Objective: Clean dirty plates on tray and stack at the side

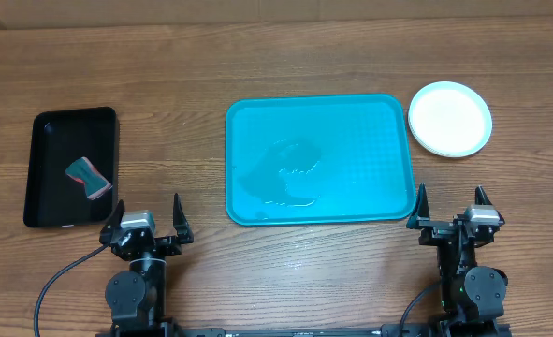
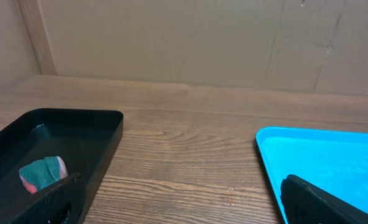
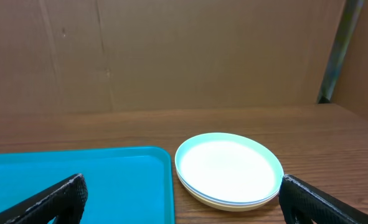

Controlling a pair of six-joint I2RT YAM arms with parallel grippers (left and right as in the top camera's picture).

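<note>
The teal tray (image 1: 370,140) lies in the middle of the table with a wet patch (image 1: 290,173) on it and no plate on it. The plates (image 1: 449,118) sit stacked on the wood just right of the tray, the top one white-centred with a light-blue rim (image 3: 228,167). My left gripper (image 1: 148,208) stands open at the near edge, between the black tray and the teal tray (image 2: 333,162), holding nothing (image 2: 180,185). My right gripper (image 1: 451,197) is open too, near the teal tray's near right corner (image 3: 78,174), empty (image 3: 184,186).
A smaller black tray (image 1: 72,167) at the left holds a teal and pink sponge (image 1: 89,178), also seen in the left wrist view as the black tray (image 2: 78,134) with the sponge (image 2: 42,173). A cardboard wall stands behind the table.
</note>
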